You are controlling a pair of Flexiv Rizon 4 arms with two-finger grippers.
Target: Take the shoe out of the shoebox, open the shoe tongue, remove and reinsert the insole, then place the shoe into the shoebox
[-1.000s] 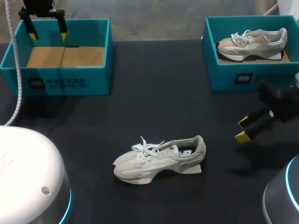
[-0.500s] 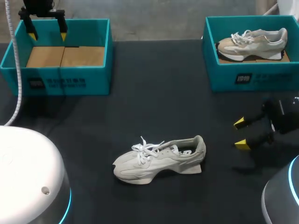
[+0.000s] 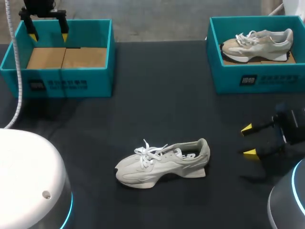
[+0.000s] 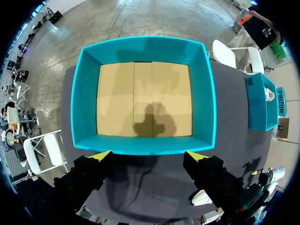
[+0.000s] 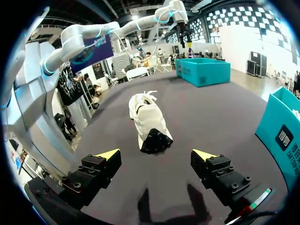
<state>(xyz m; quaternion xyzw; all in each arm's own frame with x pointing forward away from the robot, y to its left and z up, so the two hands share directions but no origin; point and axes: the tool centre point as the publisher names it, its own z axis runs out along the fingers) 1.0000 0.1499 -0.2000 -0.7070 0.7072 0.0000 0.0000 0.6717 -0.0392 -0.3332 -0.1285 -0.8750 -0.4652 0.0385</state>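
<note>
A pale grey sneaker (image 3: 163, 162) with white laces lies on its sole on the black table, toe to the left; the right wrist view has the sneaker (image 5: 147, 120) heel-first ahead of the fingers. My right gripper (image 3: 248, 140) hovers open to the sneaker's right, empty, yellow tips apart (image 5: 158, 154). At the back left stands a teal shoebox (image 3: 62, 76) with a bare cardboard floor (image 4: 143, 98). Above its far wall my left gripper (image 3: 47, 29) hangs open and empty, looking straight down into the box (image 4: 146, 155).
A second teal shoebox (image 3: 252, 71) stands at the back right, holding a beige sneaker (image 3: 257, 43); its wall (image 5: 281, 131) shows beside my right gripper. The table's front edge runs close to my right arm.
My right gripper has come down a little and turned, its two tips now standing one above the other, wider apart in view. The left arm and the sneaker have not moved.
</note>
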